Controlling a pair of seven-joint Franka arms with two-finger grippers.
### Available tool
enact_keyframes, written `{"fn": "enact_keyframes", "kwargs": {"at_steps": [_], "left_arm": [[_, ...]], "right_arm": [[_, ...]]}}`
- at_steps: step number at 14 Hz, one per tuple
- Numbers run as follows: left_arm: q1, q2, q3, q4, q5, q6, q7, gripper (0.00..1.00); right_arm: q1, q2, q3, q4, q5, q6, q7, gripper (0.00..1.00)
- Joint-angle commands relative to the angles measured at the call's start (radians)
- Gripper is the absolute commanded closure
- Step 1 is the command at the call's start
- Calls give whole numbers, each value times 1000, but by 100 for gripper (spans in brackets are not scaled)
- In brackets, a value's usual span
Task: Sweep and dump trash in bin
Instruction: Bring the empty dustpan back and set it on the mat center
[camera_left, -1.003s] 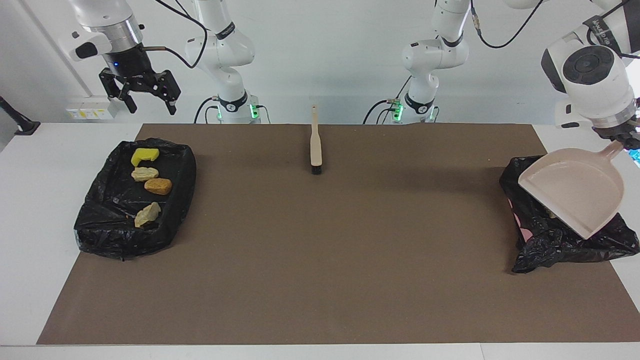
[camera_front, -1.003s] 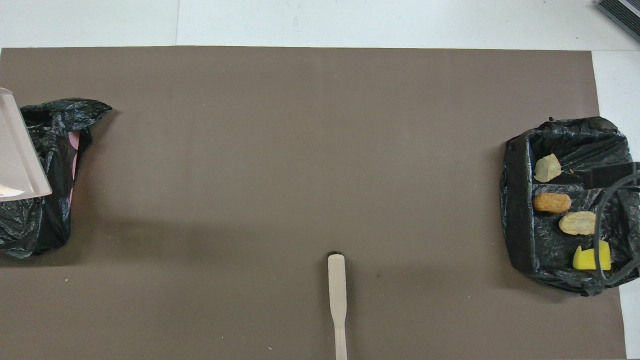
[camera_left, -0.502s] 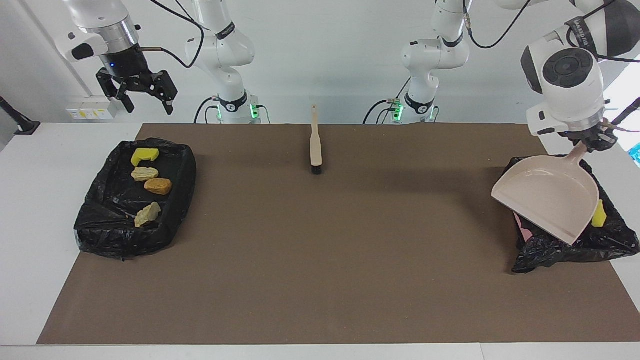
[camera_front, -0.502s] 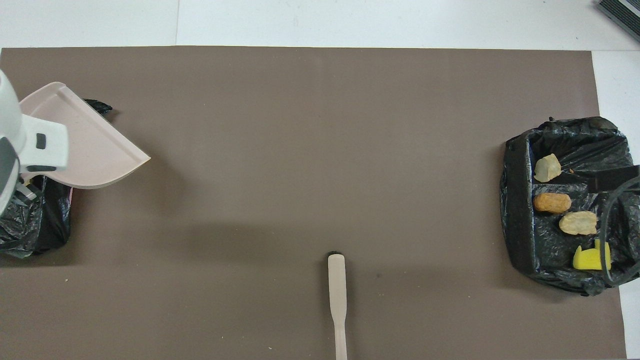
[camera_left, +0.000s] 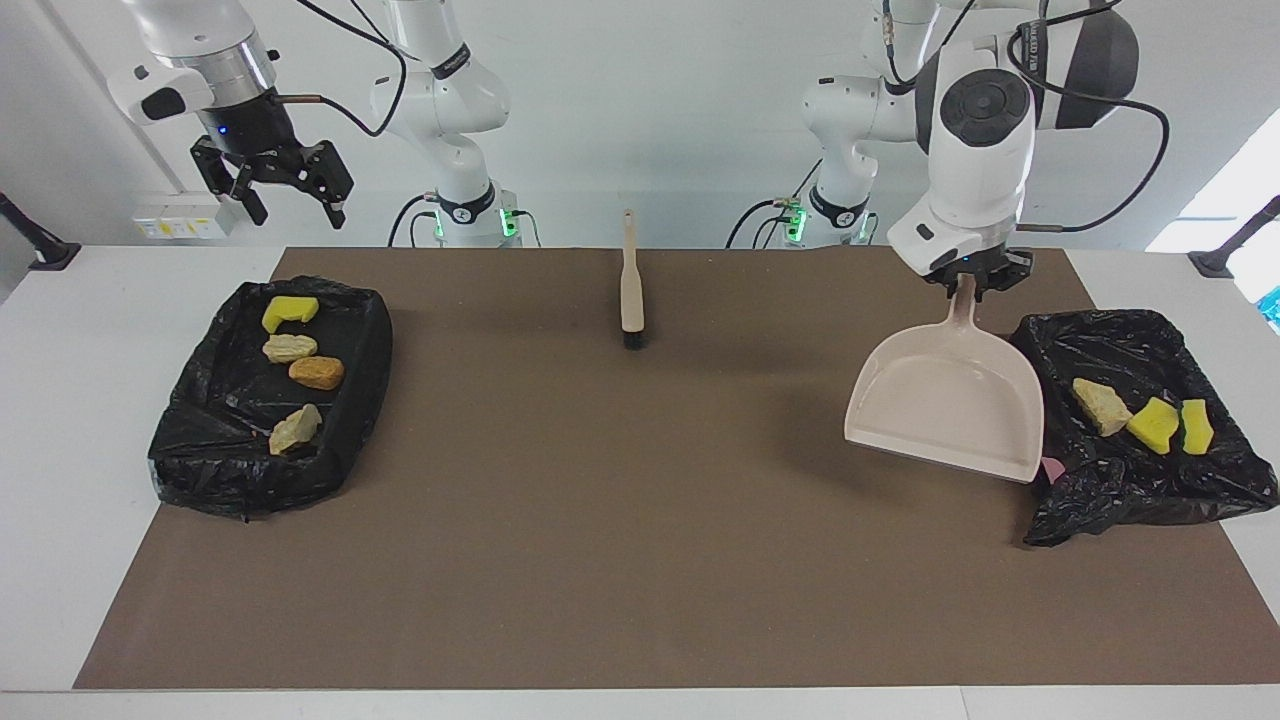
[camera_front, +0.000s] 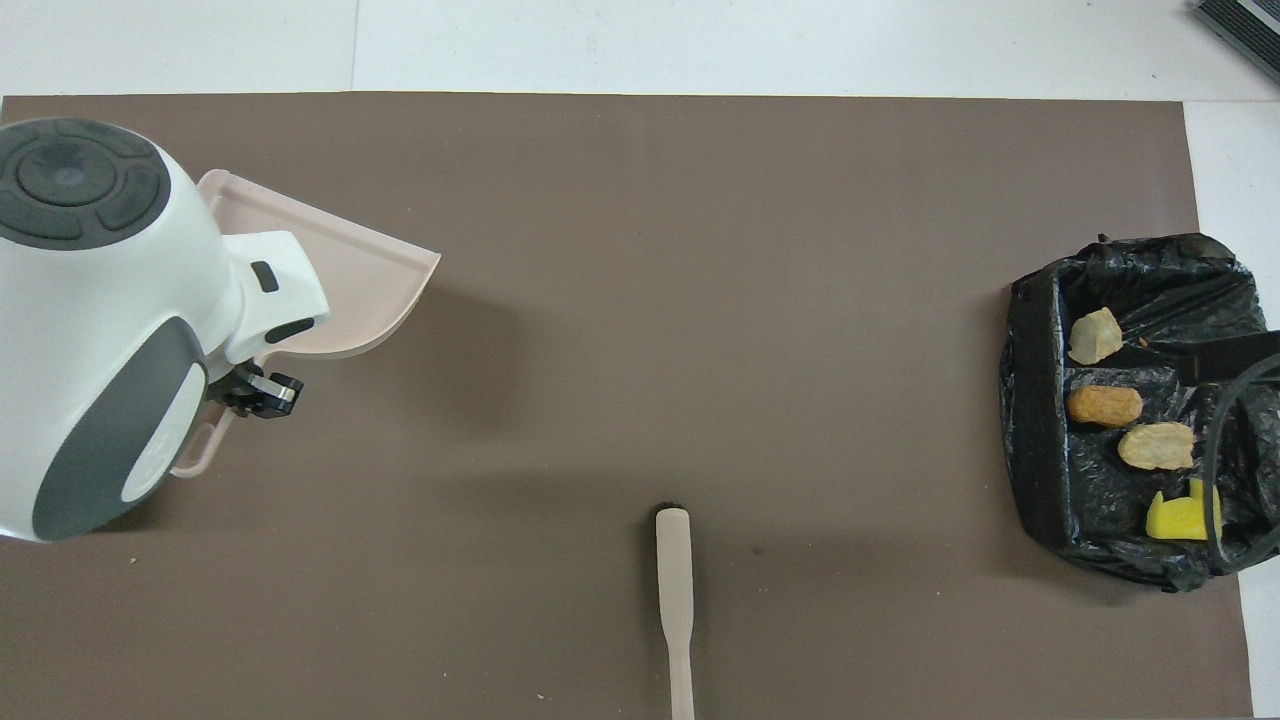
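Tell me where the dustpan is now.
In the facing view, the dustpan hangs from the left gripper over the mat, beside the bin at the left arm's end.

Trash (camera_left: 1140, 418) in bin (camera_left: 1200, 480)

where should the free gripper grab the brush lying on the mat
Judging from its pose, grip the brush on its slim beige handle, coming straight down from above with the jaws across the narrow width. It lies flat, handle pointing toward the robots and black bristles at the end away from them. The right gripper, open above the table's edge, could do it.
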Motion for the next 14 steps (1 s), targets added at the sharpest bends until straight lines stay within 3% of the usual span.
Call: {"fn": "enact_keyframes", "kwargs": {"at_steps": [1, 5, 9, 14], "left_arm": [[-9, -1, -38, 22, -137, 39, -162, 100], [-10, -6, -149, 21, -193, 129, -259, 100], [-47, 17, -154, 6, -280, 252, -264, 100], [-117, 135, -154, 10, -277, 367, -320, 100]], "right_arm": [[-9, -16, -3, -24, 6, 10, -34, 0], [-9, -21, -4, -33, 6, 6, -35, 0], [-9, -21, -4, -38, 6, 10, -35, 0], [-9, -25, -16, -47, 6, 4, -49, 0]]}}
